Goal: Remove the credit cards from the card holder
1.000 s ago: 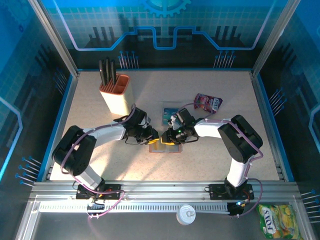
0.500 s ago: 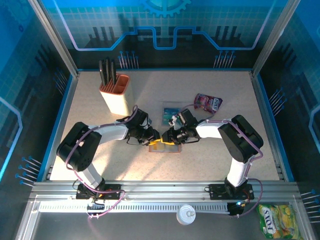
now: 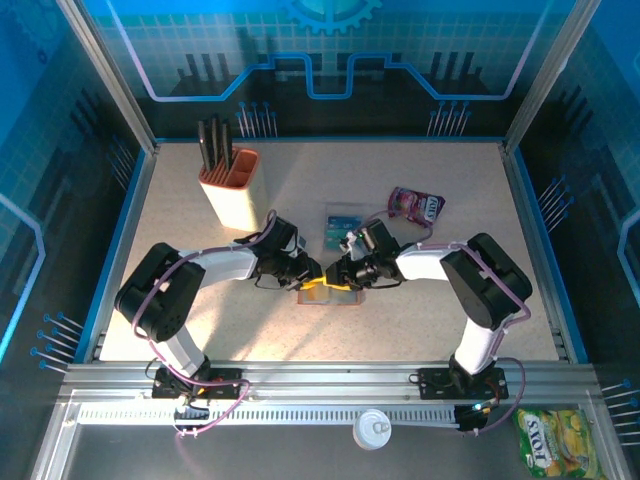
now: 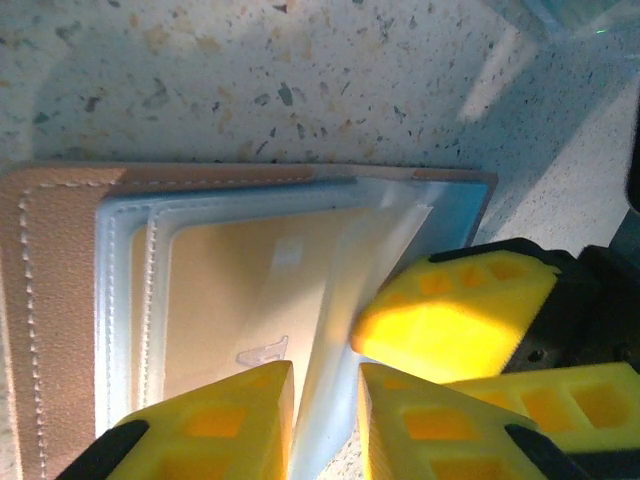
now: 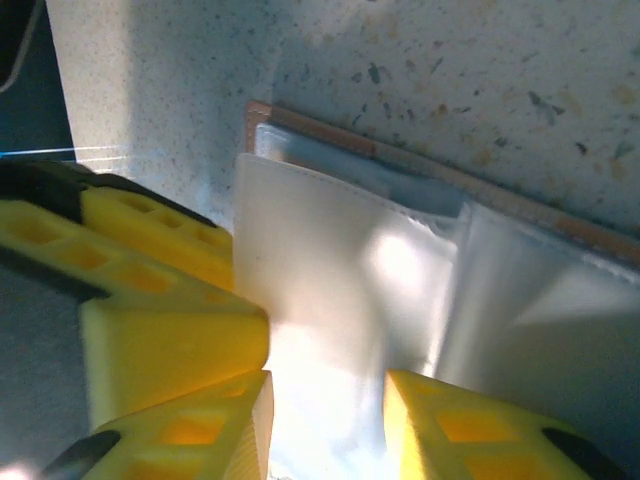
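The card holder [image 3: 331, 297] lies open on the table, brown leather rim [image 4: 55, 300] around grey-blue pockets. A yellow-tan credit card [image 4: 225, 290] sits in a pocket on its left half. My left gripper [image 3: 312, 277] [image 4: 325, 425] is partly open around an upright pale pocket flap [image 4: 350, 330] near the middle fold. My right gripper [image 3: 336, 277] [image 5: 325, 430] is open, its fingers astride the pale pocket panel [image 5: 330, 260] of the card holder's other half [image 5: 400, 160]. The two grippers nearly touch. Both right fingers show in the left wrist view.
A glossy teal flat rectangle [image 3: 342, 230] lies just beyond the grippers. A purple-pink snack pouch [image 3: 417, 205] is at the back right. An orange-and-cream knife block [image 3: 228, 185] stands at the back left. A yellow snack bag [image 3: 548, 440] and a white lid [image 3: 371, 429] lie off the table's near edge.
Both grippers have stayed close together over the card holder. The card holder itself has barely moved.
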